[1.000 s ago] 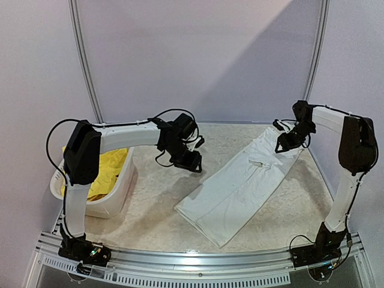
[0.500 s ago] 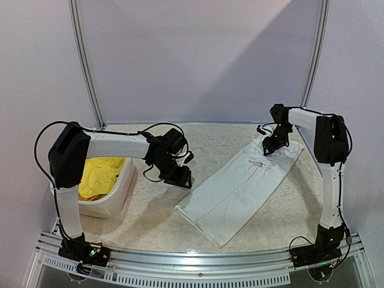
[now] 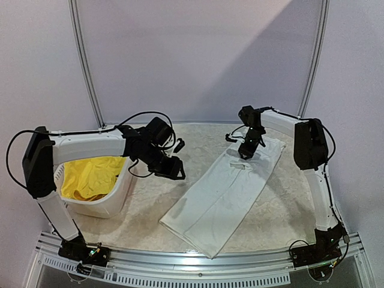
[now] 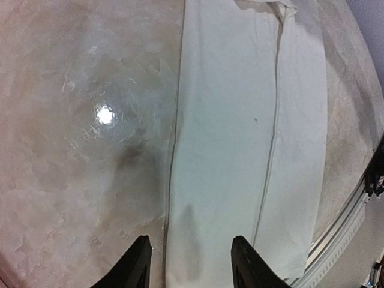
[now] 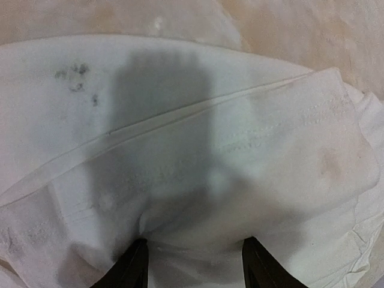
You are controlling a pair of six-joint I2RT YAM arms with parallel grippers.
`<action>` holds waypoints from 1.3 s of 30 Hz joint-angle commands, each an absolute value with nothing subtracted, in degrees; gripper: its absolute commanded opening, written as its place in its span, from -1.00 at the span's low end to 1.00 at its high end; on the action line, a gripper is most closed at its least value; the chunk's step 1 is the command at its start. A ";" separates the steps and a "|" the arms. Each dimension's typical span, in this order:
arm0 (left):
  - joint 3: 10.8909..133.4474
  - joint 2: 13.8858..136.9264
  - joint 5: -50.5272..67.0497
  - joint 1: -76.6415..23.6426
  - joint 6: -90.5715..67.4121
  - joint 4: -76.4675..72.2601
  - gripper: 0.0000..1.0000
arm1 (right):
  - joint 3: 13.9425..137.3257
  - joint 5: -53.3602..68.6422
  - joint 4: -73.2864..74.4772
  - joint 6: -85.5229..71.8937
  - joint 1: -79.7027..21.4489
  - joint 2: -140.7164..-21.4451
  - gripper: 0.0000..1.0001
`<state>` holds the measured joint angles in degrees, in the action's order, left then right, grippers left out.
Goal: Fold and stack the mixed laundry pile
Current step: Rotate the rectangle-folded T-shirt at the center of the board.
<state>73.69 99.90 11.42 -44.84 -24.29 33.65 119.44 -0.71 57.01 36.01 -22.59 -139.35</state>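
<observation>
Folded lengthwise, diagonal on counter (image 3: pixel 144 210): white T-shirt (image 3: pixel 222 192). Left claw (image 3: pixel 174 170) half-open, empty, above its left edge; right claw (image 3: pixel 245 153) half-spread on far end, grip unclear. Pinch both layers, lift evenly, fold across.

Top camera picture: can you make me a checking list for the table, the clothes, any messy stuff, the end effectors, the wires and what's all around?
Surface: pale mottled table, shiny, with a light glare in the left wrist view.
Job's things: white garment lies flat and long, slanted across the table; yellow cloth sits in the white basket.
Clutter: only that basket, at the left edge; nothing else seen.
End effectors: left end effector open and empty, near the garment's long edge; right end effector fingers apart, down at the garment's far end, grip cannot be told.
Cables: black cables loop along both arms.
Surroundings: plain pale walls; metal rail at the near edge.
</observation>
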 commanded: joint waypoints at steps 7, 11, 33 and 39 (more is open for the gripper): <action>69.27 93.41 6.32 -48.80 -24.83 36.21 -0.08 | 138.23 0.32 55.25 43.23 -31.10 -154.45 0.32; 69.66 92.64 3.74 -51.77 -22.59 37.05 -0.07 | 138.26 -1.65 50.96 41.36 -30.12 -151.94 0.36; 84.34 107.81 2.49 -66.96 -14.38 40.66 -0.07 | 99.05 24.34 37.13 -5.82 -9.50 -120.70 0.48; 84.19 108.82 2.93 -67.88 -15.35 39.83 -0.08 | 105.45 28.93 42.16 -6.56 -6.85 -131.03 0.37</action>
